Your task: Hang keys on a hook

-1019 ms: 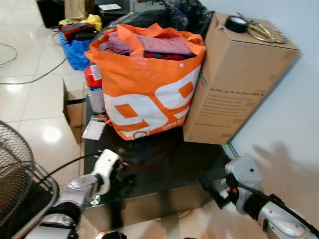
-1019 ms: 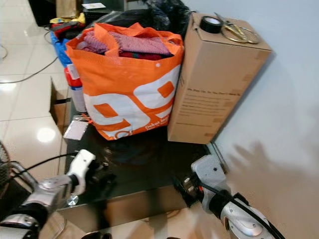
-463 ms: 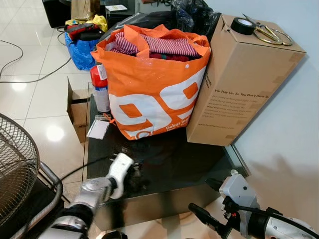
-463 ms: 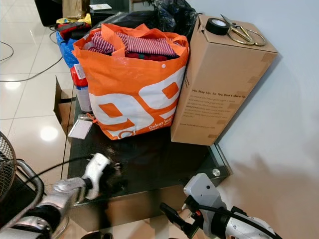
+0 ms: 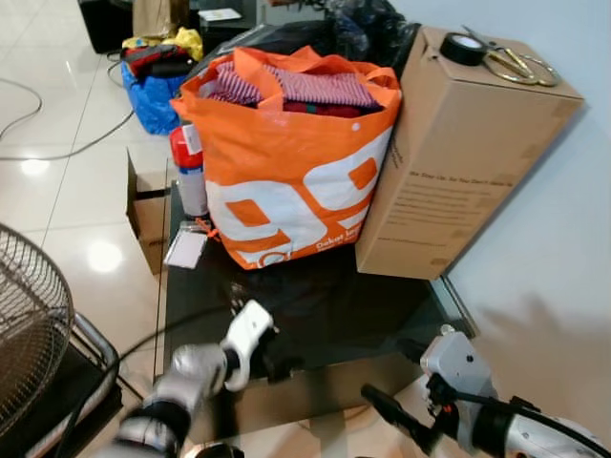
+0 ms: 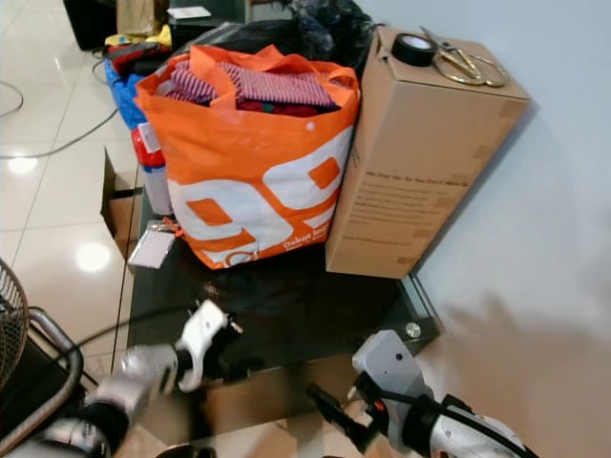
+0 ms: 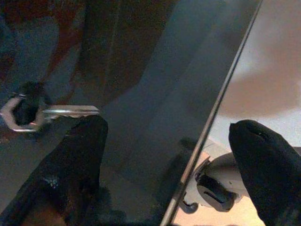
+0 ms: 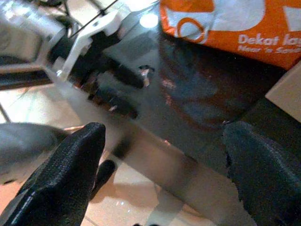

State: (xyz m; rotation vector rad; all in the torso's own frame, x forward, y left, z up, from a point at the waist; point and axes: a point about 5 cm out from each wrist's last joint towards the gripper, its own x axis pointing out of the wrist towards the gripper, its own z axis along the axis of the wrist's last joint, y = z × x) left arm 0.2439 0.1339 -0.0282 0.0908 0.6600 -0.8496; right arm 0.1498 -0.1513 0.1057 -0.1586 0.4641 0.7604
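Low in the middle of the left eye view lies a dark, glossy glass table (image 5: 334,315) with a thin metal edge; its surface mirrors the things above it. Near the table's front left corner the left gripper (image 5: 272,358) reaches in from the lower left on a silver arm with a white wrist housing; in the left wrist view its two blunt, matte black fingers (image 7: 70,174) stand spread wide, one over the glass and the other past the table's edge. Just beyond the nearer finger lie the keys (image 7: 42,112): a slim silver blade with a dark head, flat on the glass, apart from the fingertip. At the lower right of the left eye view the right gripper (image 5: 396,420) hangs below the table's front edge over pale glossy floor tiles; the right wrist view shows its textured black fingers (image 8: 61,179) spread apart, holding nothing.

Across the upper centre of the frame stands an orange woven bag (image 5: 286,172) with white lettering, stuffed with striped and red cloth; touching its right side leans a tall brown cardboard box (image 5: 458,162), with a roll of black tape (image 5: 468,48) and brass-coloured scissors (image 5: 520,65) on top. Left of the bag stands a red spray can (image 5: 189,172); a flat plastic card (image 5: 186,248) lies beside it on the glass. A round wire fan grille (image 5: 29,334) curves along the left edge.
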